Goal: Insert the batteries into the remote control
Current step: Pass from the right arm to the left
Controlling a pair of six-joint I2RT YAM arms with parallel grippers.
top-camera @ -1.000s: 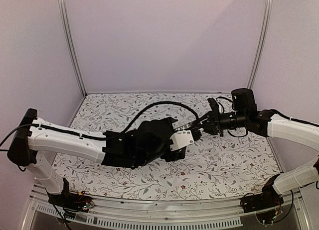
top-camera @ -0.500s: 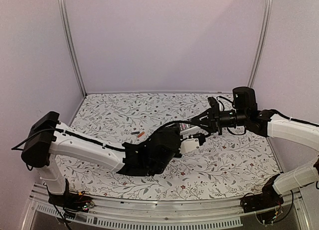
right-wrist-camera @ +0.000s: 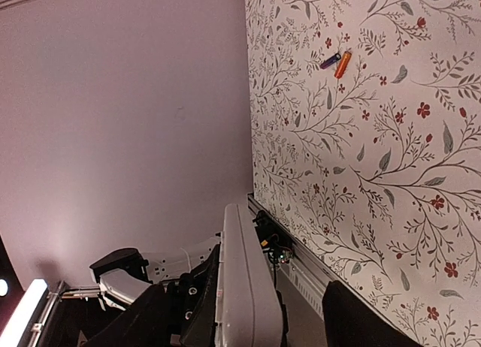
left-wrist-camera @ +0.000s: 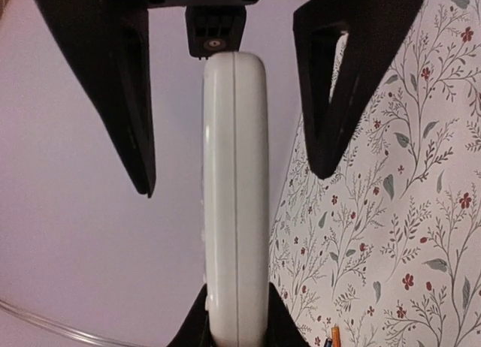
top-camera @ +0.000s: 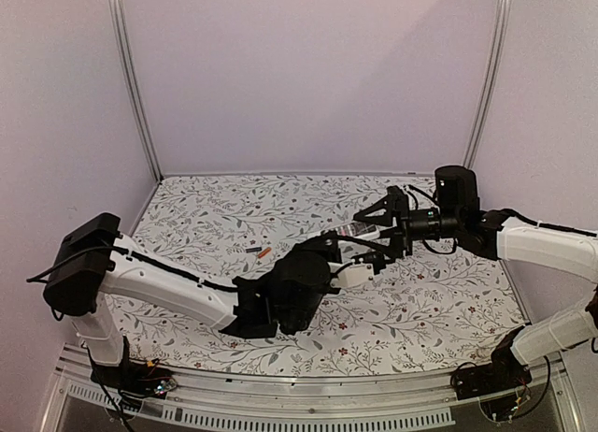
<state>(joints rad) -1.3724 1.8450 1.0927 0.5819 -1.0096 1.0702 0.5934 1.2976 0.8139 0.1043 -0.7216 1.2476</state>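
Left wrist view shows the remote [left-wrist-camera: 234, 234] edge-on and off the table [left-wrist-camera: 391, 212]. The left gripper [left-wrist-camera: 237, 321] is clamped on its near end, and the right gripper [left-wrist-camera: 234, 180] straddles its far end. The right jaws stand wide apart, one finger on each side, neither touching the white casing. The right wrist view agrees, with the remote sitting between two spread fingers and the left gripper behind it. Both batteries lie side by side on the table, well away from the grippers, the orange one [right-wrist-camera: 343, 64] just beside the dark one [right-wrist-camera: 329, 61]. I judge this to be a handover or re-grip of the remote in the air, ahead of any loading. The remote's battery bay is the only container here and it is out of sight. From this edge-on angle I cannot tell whether its cover is on or off. With both cells on the table, the bay is presumably empty. The next move probably calls for one gripper to hold the remote steady with its back exposed. That leaves the other free to open the bay and fetch a cell. The cells are small, round and close together, so picking one cleanly will need care.
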